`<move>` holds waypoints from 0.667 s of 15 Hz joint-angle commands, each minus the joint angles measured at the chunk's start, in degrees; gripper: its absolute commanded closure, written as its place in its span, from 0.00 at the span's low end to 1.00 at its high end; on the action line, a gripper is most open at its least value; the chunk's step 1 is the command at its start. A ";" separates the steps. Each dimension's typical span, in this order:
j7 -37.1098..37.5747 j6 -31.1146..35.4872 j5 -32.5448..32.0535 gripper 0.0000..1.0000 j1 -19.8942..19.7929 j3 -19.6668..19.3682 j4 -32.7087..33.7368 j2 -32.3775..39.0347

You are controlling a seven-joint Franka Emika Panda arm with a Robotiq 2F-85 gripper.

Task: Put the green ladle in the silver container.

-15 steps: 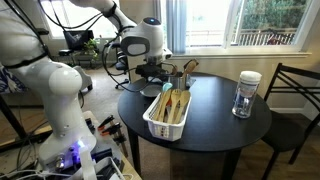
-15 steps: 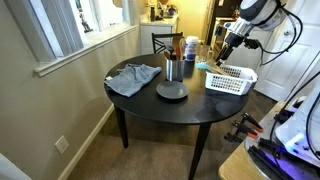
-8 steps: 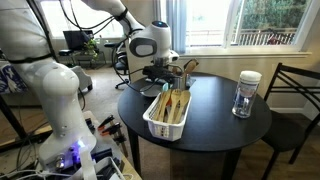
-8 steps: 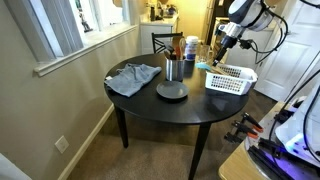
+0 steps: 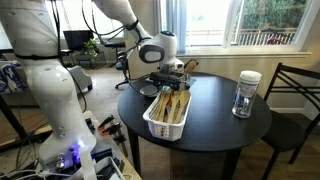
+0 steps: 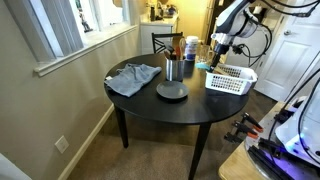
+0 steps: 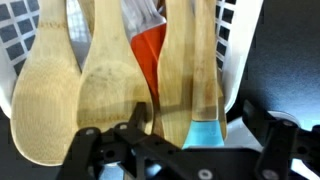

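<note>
Green ladle lies lengthwise in the white basket (image 5: pixel 152 124), on the left part of the round black table (image 5: pixel 215 125) in an exterior view. The gripper (image 5: pixel 163 79) hangs over the basket's far end, its jaws spread wide with the green ladle between them. The silver container (image 5: pixel 182 80) stands just beyond it, and a glass jar (image 5: pixel 245 93) sits well apart to the right. In the wrist view, wooden spoons (image 7: pixel 45 95), an orange spatula (image 7: pixel 150 55) and a blue-green tip (image 7: pixel 205 133) lie side by side in the basket, by the fingers (image 7: pixel 272 140).
</note>
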 commanded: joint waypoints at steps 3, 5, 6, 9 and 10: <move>1.82 -2.17 -5.37 0.00 -5.13 5.18 0.83 -0.51; 2.90 -2.59 -8.63 0.00 -5.52 5.88 -0.09 -2.49; 3.44 -3.55 -10.35 0.00 -5.60 6.17 -0.55 -3.82; 8.25 -8.11 -18.27 0.00 -5.36 6.54 -0.95 -7.55; 9.19 -9.90 -19.97 0.00 -5.29 6.72 -0.78 -8.65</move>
